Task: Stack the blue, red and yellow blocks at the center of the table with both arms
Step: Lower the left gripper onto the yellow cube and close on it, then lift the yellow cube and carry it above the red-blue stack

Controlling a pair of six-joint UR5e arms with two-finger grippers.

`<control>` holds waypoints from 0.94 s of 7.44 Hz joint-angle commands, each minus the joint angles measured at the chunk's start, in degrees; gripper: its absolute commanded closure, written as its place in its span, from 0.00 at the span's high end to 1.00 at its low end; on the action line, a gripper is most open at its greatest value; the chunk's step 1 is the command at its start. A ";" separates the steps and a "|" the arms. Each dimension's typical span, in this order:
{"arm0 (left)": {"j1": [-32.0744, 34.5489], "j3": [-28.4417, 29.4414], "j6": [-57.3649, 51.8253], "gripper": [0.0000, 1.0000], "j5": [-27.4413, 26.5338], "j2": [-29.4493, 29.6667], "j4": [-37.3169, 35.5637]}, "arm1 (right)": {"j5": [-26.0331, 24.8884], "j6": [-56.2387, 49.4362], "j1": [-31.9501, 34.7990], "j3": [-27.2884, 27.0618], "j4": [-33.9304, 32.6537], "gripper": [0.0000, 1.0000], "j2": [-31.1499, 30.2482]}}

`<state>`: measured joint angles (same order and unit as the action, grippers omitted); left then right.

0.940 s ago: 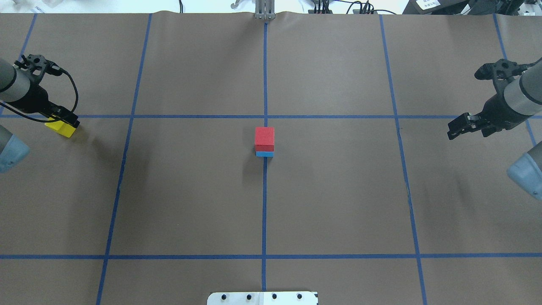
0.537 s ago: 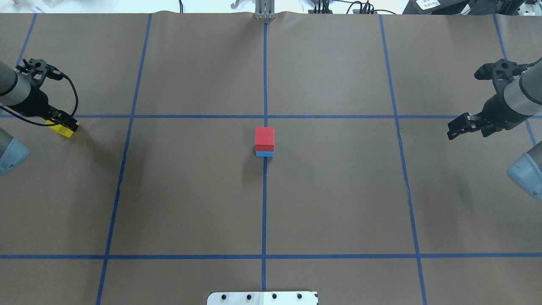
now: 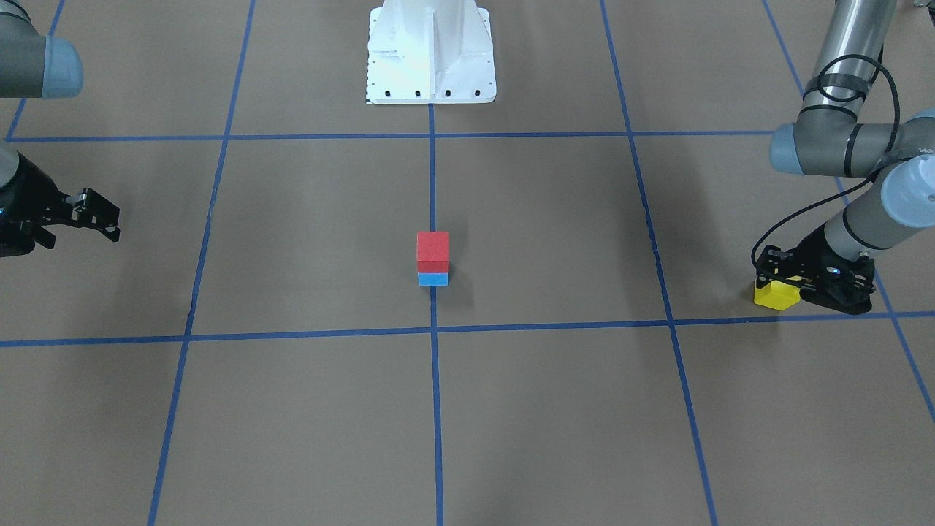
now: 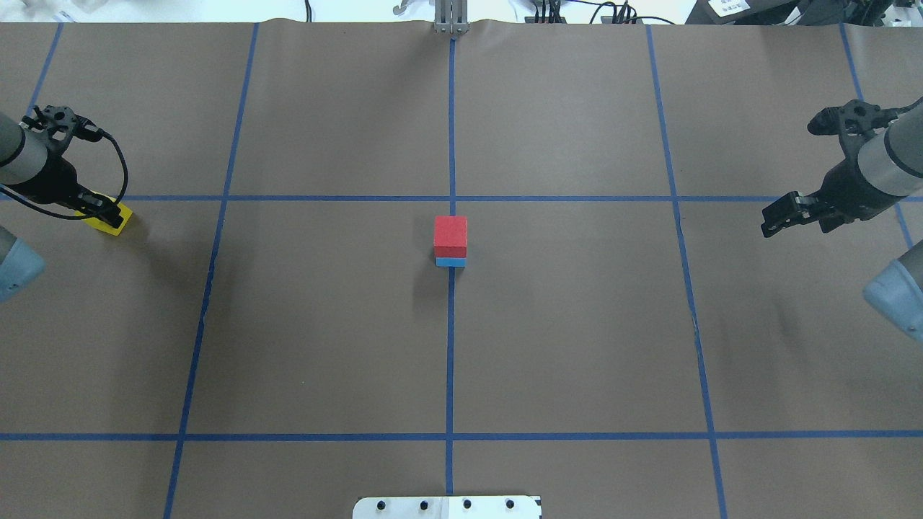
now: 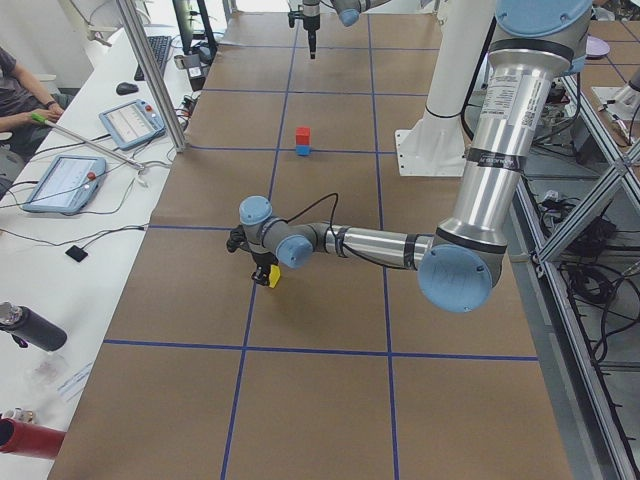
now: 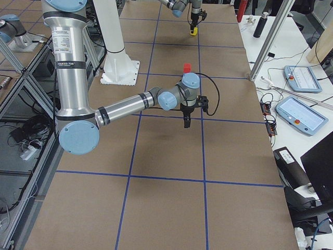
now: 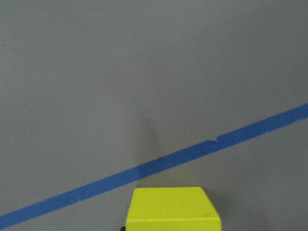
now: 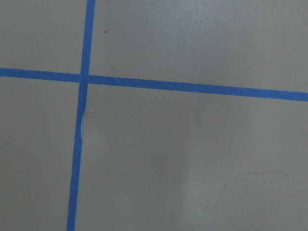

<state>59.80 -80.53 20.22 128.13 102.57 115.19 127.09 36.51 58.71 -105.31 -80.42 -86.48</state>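
Note:
A red block (image 4: pixel 451 234) sits on a blue block (image 4: pixel 451 262) at the table's center, and both show in the front view (image 3: pixel 432 250). A yellow block (image 4: pixel 109 222) rests on the table at the far left, also in the front view (image 3: pixel 776 296) and at the bottom of the left wrist view (image 7: pixel 173 209). My left gripper (image 4: pixel 99 209) is low over the yellow block, closed on it, with its fingers at the block's sides. My right gripper (image 4: pixel 766 220) hangs open and empty above the far right of the table.
Blue tape lines (image 4: pixel 451 360) divide the brown table cover into squares. The robot's white base plate (image 3: pixel 431 51) stands at the near middle edge. Monitors, tablets and cables lie on a side bench (image 5: pixel 70 180) past the far edge.
My left gripper has come down over the yellow block and covers more of it. The block, the stack and the right arm have not moved.

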 commanded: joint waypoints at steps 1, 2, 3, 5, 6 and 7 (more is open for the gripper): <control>0.23 -11.85 1.05 0.00 2.21 4.62 -18.90 | 0.09 -0.04 0.09 -0.16 0.00 1.00 0.00; -0.12 -17.24 5.31 0.00 2.04 10.14 -29.65 | 0.09 -0.12 0.09 -0.08 0.00 1.00 0.00; -1.34 -19.29 13.01 0.00 2.30 13.59 -30.72 | 0.00 -0.56 0.26 0.10 0.00 1.00 -0.09; -11.41 -22.47 31.19 0.00 -1.19 19.38 -30.90 | -0.17 -0.83 1.05 0.97 0.00 1.00 0.26; -16.51 -22.39 37.81 0.00 -4.35 22.47 -30.99 | -0.26 -0.74 1.05 2.11 -0.09 1.00 1.83; -20.47 -21.69 41.70 0.00 -7.77 25.03 -31.08 | -0.18 -0.74 1.05 4.21 -0.09 1.00 2.98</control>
<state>44.89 -102.54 55.09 124.35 123.95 84.31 126.89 35.76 59.70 -103.19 -80.48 -84.99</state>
